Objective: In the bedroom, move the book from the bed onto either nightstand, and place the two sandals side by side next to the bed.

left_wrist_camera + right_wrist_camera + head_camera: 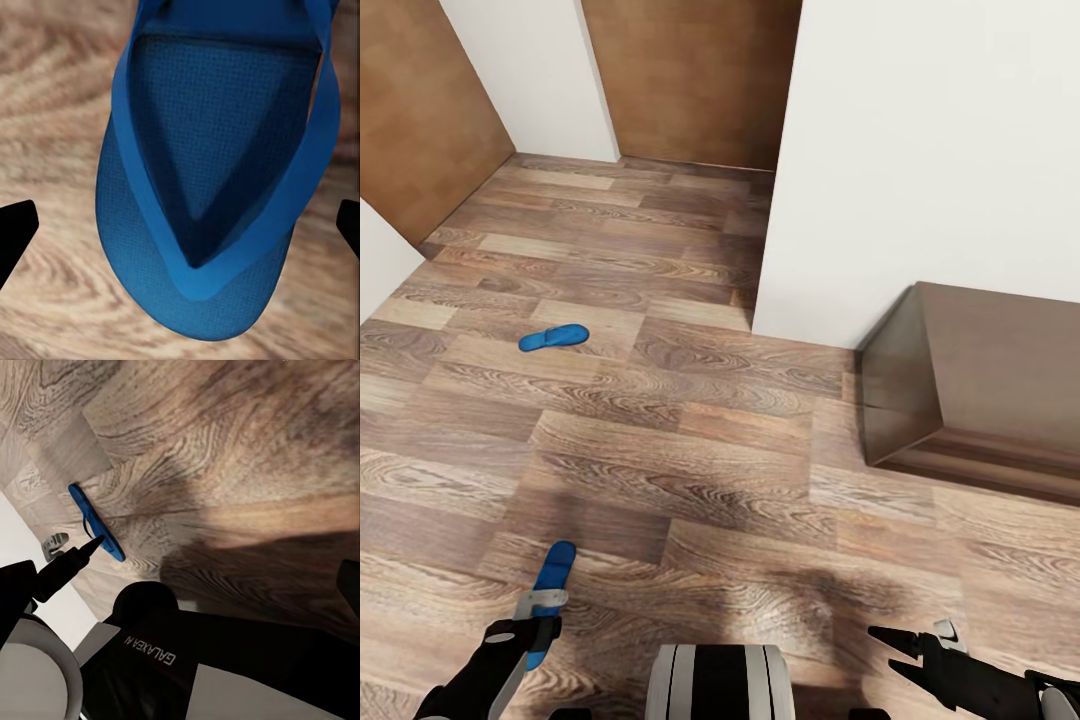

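Both arms low and forward, left gripper [538, 612] and right gripper [905, 640] spread wide.

The near sandal [550, 590] is partly hidden by the left end effector [525, 640]; the cabinet [980, 390] runs off-frame.

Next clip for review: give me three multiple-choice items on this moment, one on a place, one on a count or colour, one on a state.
1. Where does the far sandal lie?
A. on the cabinet
B. on the floor ahead, left of the white wall corner
C. against the door

2. How many blue sandals show in the head view?
A. one
B. two
C. three

3. How do the left gripper jaws stand?
A. shut on the near sandal
B. open, either side of it
C. shut, empty

Key: 1 B, it rests on bare planks; 2 B, one far, one by the gripper; 3 B, the left wrist view shows the fingertips apart from the sandal.
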Motion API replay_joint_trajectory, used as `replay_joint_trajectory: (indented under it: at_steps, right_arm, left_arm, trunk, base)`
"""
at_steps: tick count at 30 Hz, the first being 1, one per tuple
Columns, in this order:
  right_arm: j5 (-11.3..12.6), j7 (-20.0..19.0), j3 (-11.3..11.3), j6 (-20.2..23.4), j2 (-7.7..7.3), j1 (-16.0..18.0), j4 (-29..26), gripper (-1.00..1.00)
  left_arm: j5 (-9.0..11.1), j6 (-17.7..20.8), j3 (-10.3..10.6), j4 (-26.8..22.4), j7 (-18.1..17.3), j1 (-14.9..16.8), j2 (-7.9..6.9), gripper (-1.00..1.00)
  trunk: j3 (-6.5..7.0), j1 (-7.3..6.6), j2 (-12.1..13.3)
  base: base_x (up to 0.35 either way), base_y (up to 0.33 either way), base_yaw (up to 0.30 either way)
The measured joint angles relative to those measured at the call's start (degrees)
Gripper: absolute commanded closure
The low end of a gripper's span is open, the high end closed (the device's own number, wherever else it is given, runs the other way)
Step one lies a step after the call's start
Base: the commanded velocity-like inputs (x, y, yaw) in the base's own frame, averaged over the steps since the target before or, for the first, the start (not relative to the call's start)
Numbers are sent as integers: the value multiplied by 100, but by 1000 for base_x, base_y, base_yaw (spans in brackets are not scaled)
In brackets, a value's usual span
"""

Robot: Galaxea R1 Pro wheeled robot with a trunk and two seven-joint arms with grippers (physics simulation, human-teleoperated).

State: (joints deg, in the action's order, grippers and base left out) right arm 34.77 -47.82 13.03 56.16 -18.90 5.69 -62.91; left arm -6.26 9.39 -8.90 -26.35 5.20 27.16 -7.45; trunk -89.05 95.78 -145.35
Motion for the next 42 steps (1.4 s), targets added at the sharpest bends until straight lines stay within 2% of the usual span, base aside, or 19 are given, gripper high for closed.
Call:
replay_joint_trajectory:
  at_steps: [22, 33, 38, 42]
  right_arm:
    - [0, 0, 0, -1, 0, 0, 2, -100]
    - [0, 0, 0, 0, 0, 0, 1, -100]
    - [-2, 0, 0, 2, 0, 0, 2, -100]
    - [0, 0, 0, -1, 0, 0, 1, -100]
  left_arm:
    - [0, -83, 5, 2, -6, 0, 15, -100]
    - [-6, -101, 10, 157, -5, 0, 29, -100]
    - [-5, -101, 10, 160, -5, 0, 29, -100]
    - [-5, -101, 10, 163, -5, 0, 29, -100]
  trunk:
    - [0, 0, 0]
    - [0, 0, 0]
    - [-110, 13, -7]
    - [-111, 13, -7]
  base:
    - [50, -1, 0]
    - [2, 0, 0]
    - [0, 0, 0]
    - [0, 0, 0]
